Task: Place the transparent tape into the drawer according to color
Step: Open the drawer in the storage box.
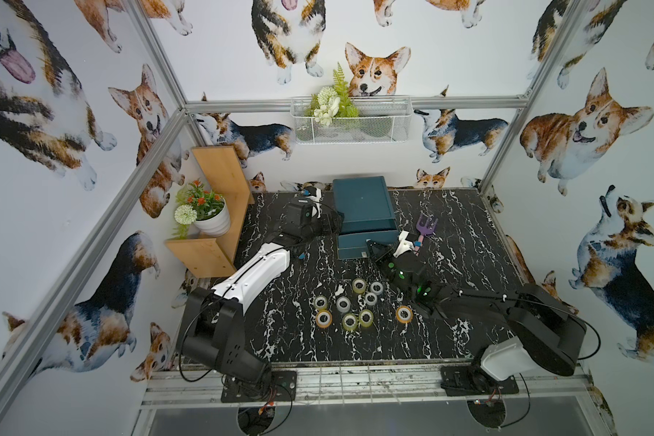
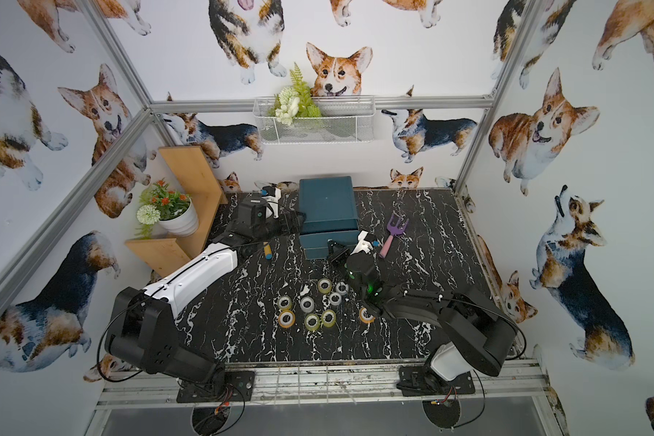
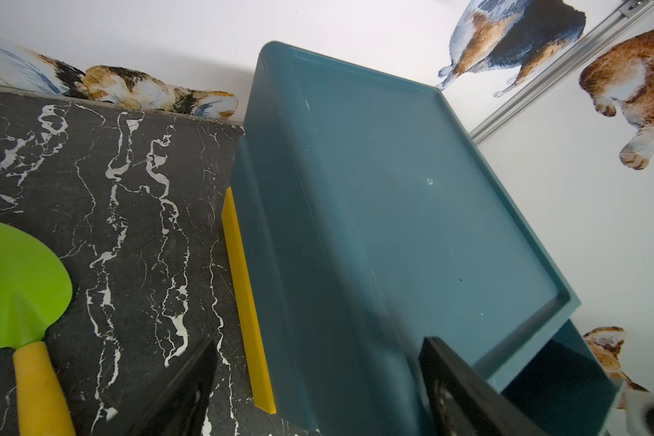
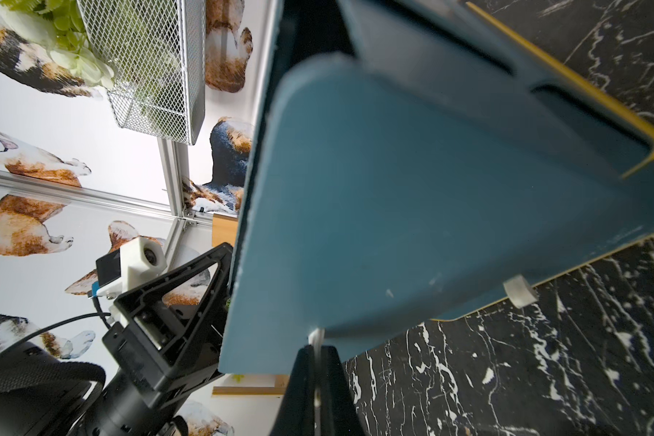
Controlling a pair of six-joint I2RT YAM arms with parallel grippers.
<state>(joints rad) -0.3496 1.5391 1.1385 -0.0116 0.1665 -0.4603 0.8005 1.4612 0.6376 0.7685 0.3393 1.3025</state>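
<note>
Right gripper (image 4: pixel 315 353) on handle (image 4: pixel 316 335), drawer (image 1: pixel 355 249) ajar

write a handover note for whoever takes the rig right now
Right gripper: shut on the small handle of a drawer, which stands partly pulled out of the teal chest.
Left gripper: open, with its jaws on either side of the chest's left top edge.
Tape: all nine tape rolls sit clustered on the table in front of the chest.
Done: one drawer partly open.
Left: finish opening, then sort every roll into the drawers by colour.
</note>
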